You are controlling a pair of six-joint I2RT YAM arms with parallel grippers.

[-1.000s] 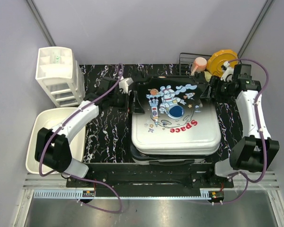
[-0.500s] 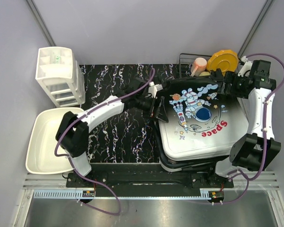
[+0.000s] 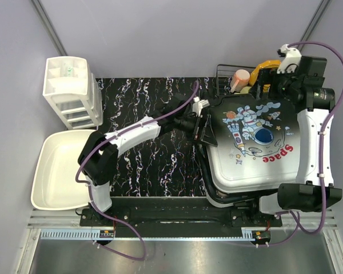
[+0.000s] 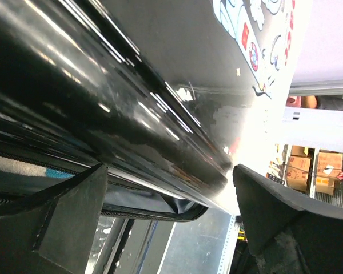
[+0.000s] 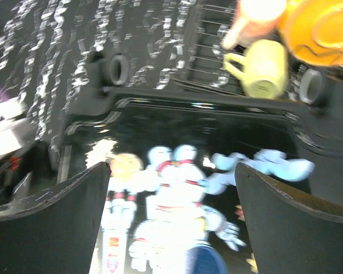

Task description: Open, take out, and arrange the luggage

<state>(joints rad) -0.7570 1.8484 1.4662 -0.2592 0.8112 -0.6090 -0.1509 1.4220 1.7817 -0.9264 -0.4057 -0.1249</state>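
The luggage (image 3: 246, 165) bears red "Space" print (image 3: 278, 153) below an astronaut (image 3: 244, 121); left gripper (image 3: 206, 129) stands spread at its left edge; right gripper (image 5: 171, 171) stands spread above its far end.

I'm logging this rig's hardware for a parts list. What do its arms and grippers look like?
Both match: the left arm and right arm have white link shells, black joint housings and a purple cable looping alongside. The left gripper and right gripper each carry two blunt, matte black wedge-shaped fingers.

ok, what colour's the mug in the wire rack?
Pale yellow mug, clearest in the right wrist view.
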